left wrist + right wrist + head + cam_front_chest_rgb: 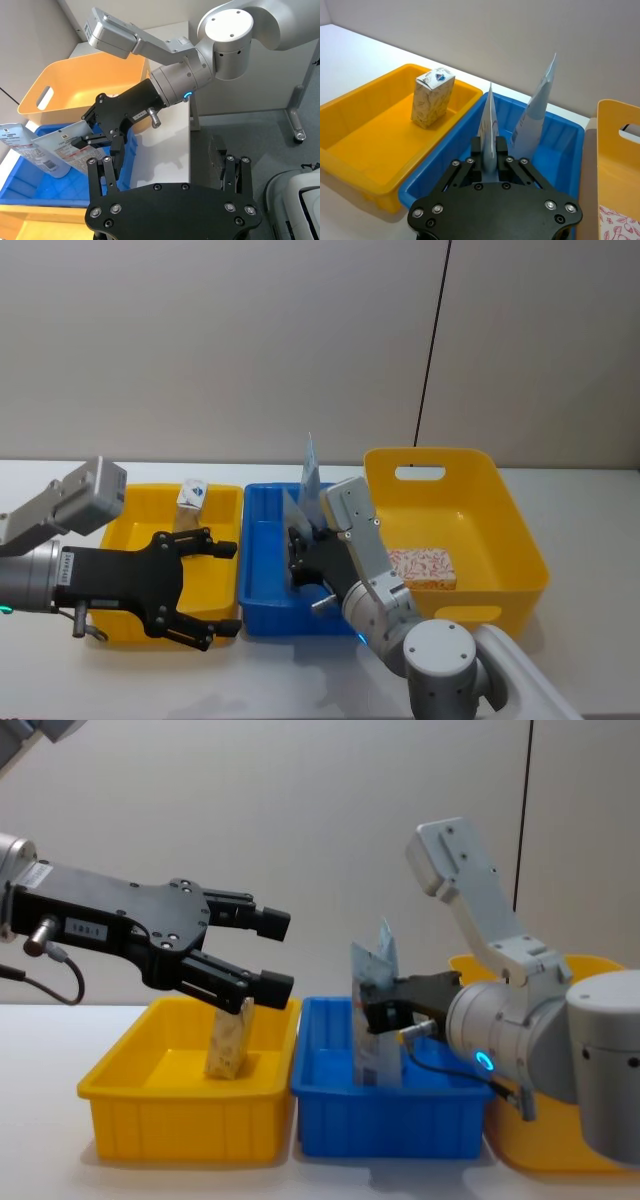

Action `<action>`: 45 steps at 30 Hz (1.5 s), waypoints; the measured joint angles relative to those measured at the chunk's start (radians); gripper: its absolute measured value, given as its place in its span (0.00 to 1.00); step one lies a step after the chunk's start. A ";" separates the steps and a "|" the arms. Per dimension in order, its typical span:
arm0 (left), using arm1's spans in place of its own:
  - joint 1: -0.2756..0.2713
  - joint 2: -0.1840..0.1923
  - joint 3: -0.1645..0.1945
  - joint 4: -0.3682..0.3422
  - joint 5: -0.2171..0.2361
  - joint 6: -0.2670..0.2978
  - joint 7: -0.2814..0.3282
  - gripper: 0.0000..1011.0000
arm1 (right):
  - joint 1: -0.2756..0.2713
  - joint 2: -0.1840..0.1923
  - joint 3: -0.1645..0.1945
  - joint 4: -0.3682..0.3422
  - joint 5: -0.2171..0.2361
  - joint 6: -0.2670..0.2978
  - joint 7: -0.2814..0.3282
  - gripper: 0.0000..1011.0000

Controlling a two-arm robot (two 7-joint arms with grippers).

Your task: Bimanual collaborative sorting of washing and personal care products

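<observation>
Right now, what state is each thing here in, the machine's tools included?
Left tool: open, empty, above the left yellow bin.
Right tool: shut on the long white tube, held upright in the blue bin.
Pale blue tube: standing in the blue bin.
Tan carton: upright in the left yellow bin.
Red-leaf carton: lying flat in the right yellow bin.

A white table (560,485) carries a small yellow bin (222,508), a blue bin (262,570) and a large yellow bin (520,550).
</observation>
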 joint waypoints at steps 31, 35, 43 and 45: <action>0.000 0.000 0.000 0.000 0.000 0.000 0.000 0.99 | -0.048 0.006 0.026 -0.166 -0.016 -0.037 0.017 0.01; 0.000 0.000 0.000 0.000 0.000 0.000 0.000 0.99 | -0.049 0.005 0.037 -0.202 -0.010 -0.048 0.018 0.01; 0.000 0.000 0.000 0.000 0.000 0.000 0.000 0.99 | -0.046 0.003 0.075 -0.255 -0.005 -0.063 0.001 0.00; 0.000 0.000 0.000 0.000 0.000 0.000 0.000 0.99 | -0.043 0.003 0.085 -0.260 -0.005 -0.065 -0.006 0.00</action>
